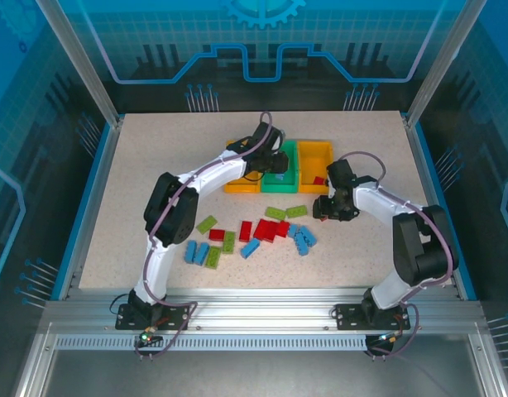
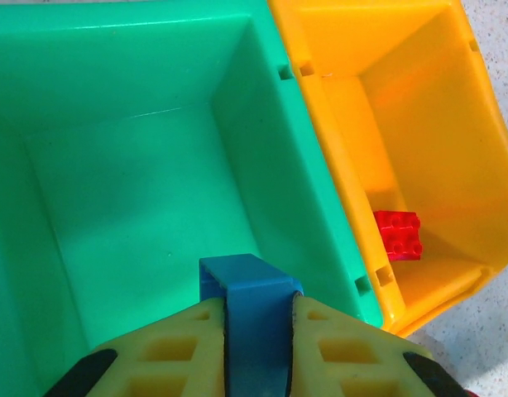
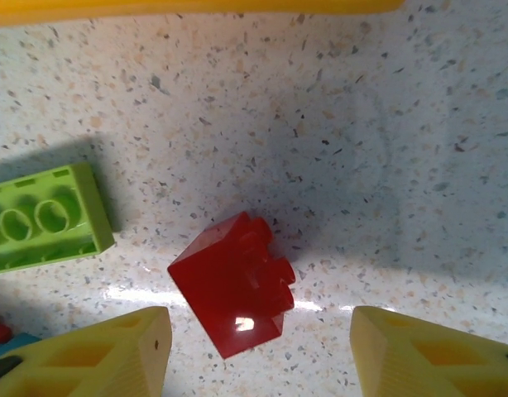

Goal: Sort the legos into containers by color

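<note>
Left gripper (image 2: 258, 331): clamping a blue brick (image 2: 250, 285) over the green bin (image 2: 113, 74).
Right gripper (image 3: 258, 331): standing open, red brick (image 3: 233, 285) lying untouched between its fingers (image 3: 97, 356).

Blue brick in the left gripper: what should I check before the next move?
1. The left gripper is shut on the blue brick: ok.
2. The blue brick hangs over the green bin: ok.
3. Green bin meant for blue: cannot tell.
4. The right gripper is open, jaws either side of the red brick: ok.
5. Red brick square to the jaws: not ok, it is turned.
</note>
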You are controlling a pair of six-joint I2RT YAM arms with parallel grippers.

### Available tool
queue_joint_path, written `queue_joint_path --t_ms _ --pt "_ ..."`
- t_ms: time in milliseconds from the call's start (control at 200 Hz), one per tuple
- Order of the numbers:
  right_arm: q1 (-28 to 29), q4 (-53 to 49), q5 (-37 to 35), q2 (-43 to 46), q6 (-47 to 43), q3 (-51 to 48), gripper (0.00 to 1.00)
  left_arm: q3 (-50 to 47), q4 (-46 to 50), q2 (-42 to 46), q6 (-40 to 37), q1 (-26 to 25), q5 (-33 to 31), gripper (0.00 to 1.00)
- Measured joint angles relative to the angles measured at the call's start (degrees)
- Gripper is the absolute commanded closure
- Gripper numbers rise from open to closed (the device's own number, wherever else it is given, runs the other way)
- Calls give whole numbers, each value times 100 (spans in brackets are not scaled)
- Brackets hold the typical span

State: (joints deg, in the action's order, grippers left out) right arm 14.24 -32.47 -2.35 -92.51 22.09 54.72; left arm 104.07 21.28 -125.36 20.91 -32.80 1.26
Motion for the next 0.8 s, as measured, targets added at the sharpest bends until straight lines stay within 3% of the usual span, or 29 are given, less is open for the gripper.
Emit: queue_joint_path --t_ms 150,245,350,565,800 --pt "13 -2 -4 -199 -109 70 42 286 2 -92 66 0 -37 71" --pt "74 -2 -20 -365 -181 214 44 415 0 -101 164 0 -63 58" --pt "155 -2 -48 -551 -291 378 58 431 42 -101 212 0 -131 41" --pt "192 -33 -190 -645 -291 455 83 236 151 2 299 0 -317 30" --pt "190 -201 -369 -293 -304 555 86 -1016 129 1001 181 -76 -603 21"
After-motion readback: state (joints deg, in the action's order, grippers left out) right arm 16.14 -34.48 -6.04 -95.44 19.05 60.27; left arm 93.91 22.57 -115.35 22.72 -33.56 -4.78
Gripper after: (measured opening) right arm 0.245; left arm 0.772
